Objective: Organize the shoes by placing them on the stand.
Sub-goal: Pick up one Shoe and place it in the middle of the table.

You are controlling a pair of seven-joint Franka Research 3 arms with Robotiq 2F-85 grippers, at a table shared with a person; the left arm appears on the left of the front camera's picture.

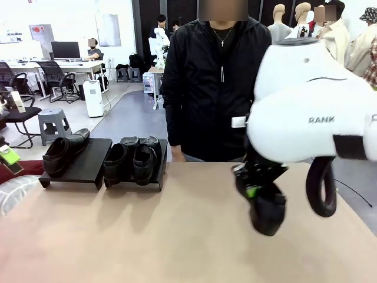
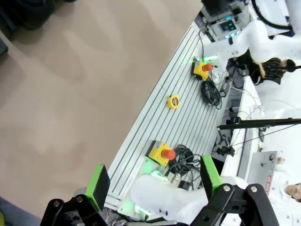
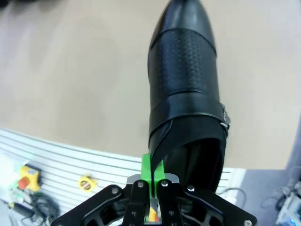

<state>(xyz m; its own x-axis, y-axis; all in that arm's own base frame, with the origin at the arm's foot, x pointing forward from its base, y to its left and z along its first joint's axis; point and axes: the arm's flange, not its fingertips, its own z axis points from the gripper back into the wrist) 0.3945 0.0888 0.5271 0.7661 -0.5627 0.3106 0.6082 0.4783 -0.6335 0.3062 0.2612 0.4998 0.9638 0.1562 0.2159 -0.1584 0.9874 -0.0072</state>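
My right gripper [image 1: 253, 187] is shut on the collar edge of a long black shoe [image 1: 268, 211], which is held toe pointing away, well above the table at the right. In the right wrist view the green pads [image 3: 146, 170] pinch the shoe's rim and the shoe [image 3: 183, 84] points away over the tan table. The black stand [image 1: 88, 171] sits at the far left in two sections. A higher-cut shoe [image 1: 63, 154] lies on the left section and two loafers [image 1: 115, 160] [image 1: 145, 160] sit side by side on the right one. My left gripper [image 2: 155, 181] is open and holds nothing.
A person in a black jacket [image 1: 206, 88] stands at the far edge, behind the middle. In the left wrist view, an aluminium rail [image 2: 188, 108] along the table's edge carries two yellow stop buttons [image 2: 162, 153] [image 2: 203, 68], a yellow tape measure [image 2: 173, 100] and cables.
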